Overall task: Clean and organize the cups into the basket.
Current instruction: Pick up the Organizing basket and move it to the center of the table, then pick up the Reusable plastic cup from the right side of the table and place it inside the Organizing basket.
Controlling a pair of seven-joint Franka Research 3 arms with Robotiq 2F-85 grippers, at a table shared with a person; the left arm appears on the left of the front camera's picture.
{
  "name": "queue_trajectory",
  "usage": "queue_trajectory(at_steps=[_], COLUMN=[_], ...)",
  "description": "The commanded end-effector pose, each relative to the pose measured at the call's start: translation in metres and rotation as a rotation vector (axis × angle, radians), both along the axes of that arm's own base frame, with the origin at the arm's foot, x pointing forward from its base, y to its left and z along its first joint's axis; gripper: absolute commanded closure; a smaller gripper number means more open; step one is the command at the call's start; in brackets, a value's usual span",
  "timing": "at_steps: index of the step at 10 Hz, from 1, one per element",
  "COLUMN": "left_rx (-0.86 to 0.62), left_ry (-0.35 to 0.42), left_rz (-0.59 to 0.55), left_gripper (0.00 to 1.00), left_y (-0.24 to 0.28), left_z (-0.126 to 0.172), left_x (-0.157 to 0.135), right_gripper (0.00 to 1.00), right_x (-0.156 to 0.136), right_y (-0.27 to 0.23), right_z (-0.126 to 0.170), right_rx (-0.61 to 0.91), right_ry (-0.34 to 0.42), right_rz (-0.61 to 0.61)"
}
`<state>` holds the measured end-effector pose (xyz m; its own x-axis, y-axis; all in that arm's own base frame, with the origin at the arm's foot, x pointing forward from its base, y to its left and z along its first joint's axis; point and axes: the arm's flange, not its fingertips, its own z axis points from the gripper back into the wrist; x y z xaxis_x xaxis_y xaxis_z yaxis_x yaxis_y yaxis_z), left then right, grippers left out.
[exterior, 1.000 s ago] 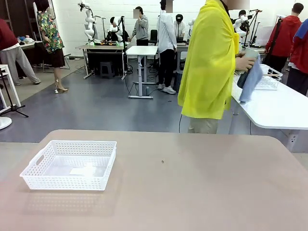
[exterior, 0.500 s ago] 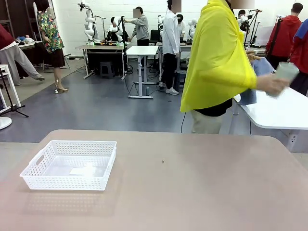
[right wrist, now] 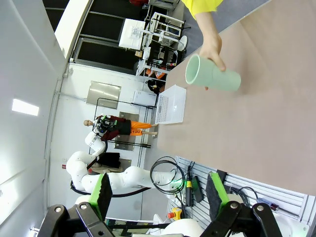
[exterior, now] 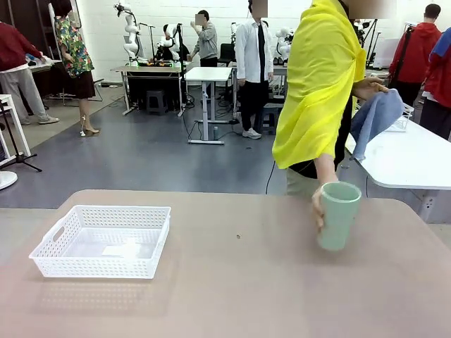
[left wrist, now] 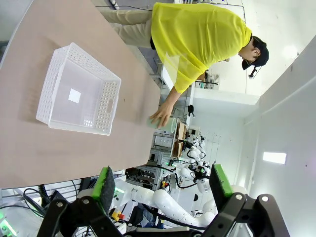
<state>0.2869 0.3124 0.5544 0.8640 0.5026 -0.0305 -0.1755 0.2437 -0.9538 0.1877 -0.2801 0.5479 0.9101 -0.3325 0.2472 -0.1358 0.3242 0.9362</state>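
Left gripper (left wrist: 163,181) and right gripper (right wrist: 159,191) are noted spread wide, nothing held. Basket (exterior: 99,266) is recorded without cups. Mint cup (exterior: 338,218), gripped by a person's hand (exterior: 318,208), is placed well right of basket. Sorting is judged not yet begun.

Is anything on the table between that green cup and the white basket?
Nothing visible blocks the way: the table between the green cup and the basket is bare apart from a tiny dark speck. A person's hand holds the cup.
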Motion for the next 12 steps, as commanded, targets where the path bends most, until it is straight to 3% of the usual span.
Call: queue_trajectory(at_steps=[1, 10, 12], left_rx=[0.005, 0.000, 0.280], left_ry=[-0.005, 0.000, -0.073], left_rz=[-0.004, 0.000, -0.222], left_gripper=[0.00, 0.00, 0.00], left_y=[0.003, 0.000, -0.029], left_z=[0.002, 0.000, 0.014], left_x=[0.000, 0.000, 0.011], right_gripper=[0.00, 0.00, 0.00], right_x=[0.000, 0.000, 0.022], right_y=[0.001, 0.000, 0.036], right_z=[-0.001, 0.000, -0.006], right_rx=[0.014, 0.000, -0.068], right_ry=[-0.015, 0.000, -0.251], right_rz=[0.001, 0.000, 0.324])
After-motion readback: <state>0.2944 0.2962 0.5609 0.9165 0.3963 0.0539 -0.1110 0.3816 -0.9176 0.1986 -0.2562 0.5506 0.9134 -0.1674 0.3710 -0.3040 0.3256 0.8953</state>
